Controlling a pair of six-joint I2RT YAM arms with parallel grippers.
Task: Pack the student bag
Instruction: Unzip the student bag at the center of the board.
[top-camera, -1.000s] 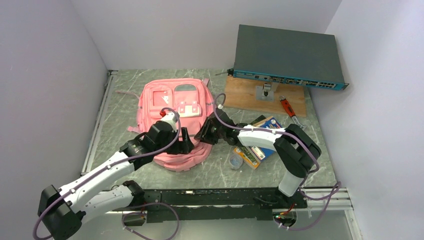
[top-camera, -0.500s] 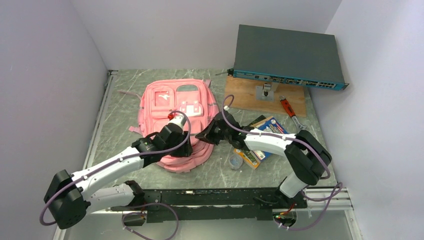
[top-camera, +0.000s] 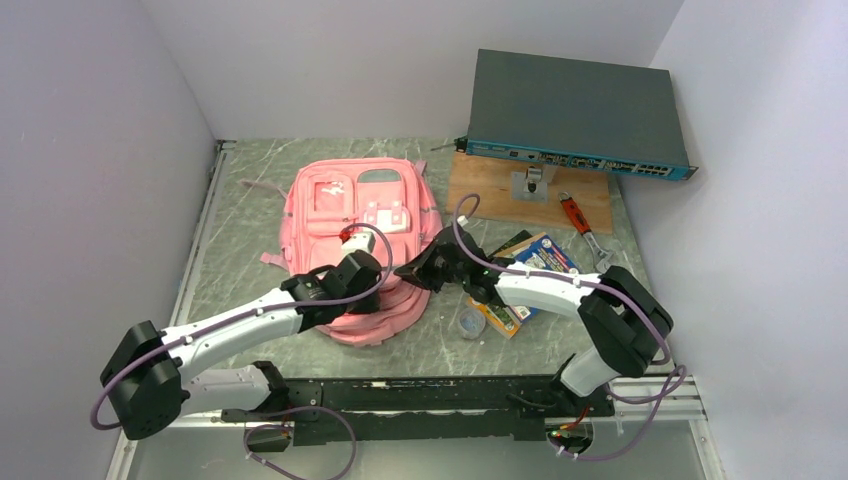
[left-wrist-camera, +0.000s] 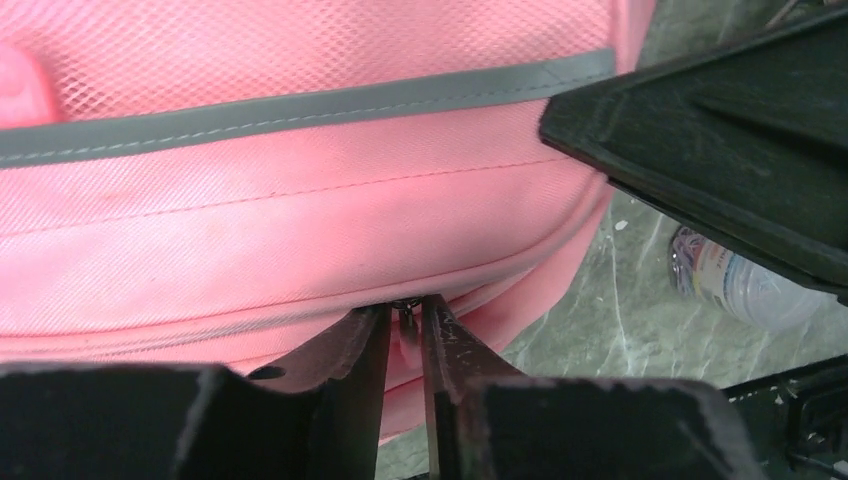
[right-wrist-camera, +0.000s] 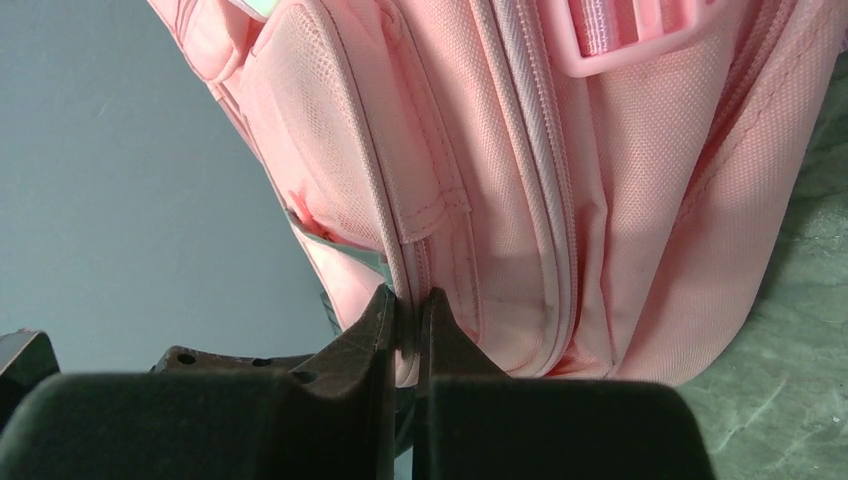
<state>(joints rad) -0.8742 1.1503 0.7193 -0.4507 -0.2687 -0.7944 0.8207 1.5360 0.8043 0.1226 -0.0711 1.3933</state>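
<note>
The student bag (top-camera: 345, 200) is a pink backpack lying flat on the table, front pockets up. My left gripper (top-camera: 383, 298) is at the bag's near right edge. In the left wrist view its jaws (left-wrist-camera: 407, 310) stand narrowly apart around a small zipper pull (left-wrist-camera: 406, 325) under the bag's seam (left-wrist-camera: 300, 200); a thin gap shows beside the pull. My right gripper (top-camera: 412, 270) meets the bag's right side. In the right wrist view it (right-wrist-camera: 410, 310) is shut on a zipper seam of the bag (right-wrist-camera: 620, 200).
A dark network switch (top-camera: 575, 110) stands on a wooden board (top-camera: 490, 190) at the back right. A red-handled tool (top-camera: 578, 215), flat boxes (top-camera: 520, 275) and a clear bottle (top-camera: 468, 322) lie right of the bag. Walls stand on three sides.
My left arm moved down at the bag's near edge and its jaws narrowed around the zipper pull. My right gripper shut on the bag's seam. The bag shifted slightly right.
</note>
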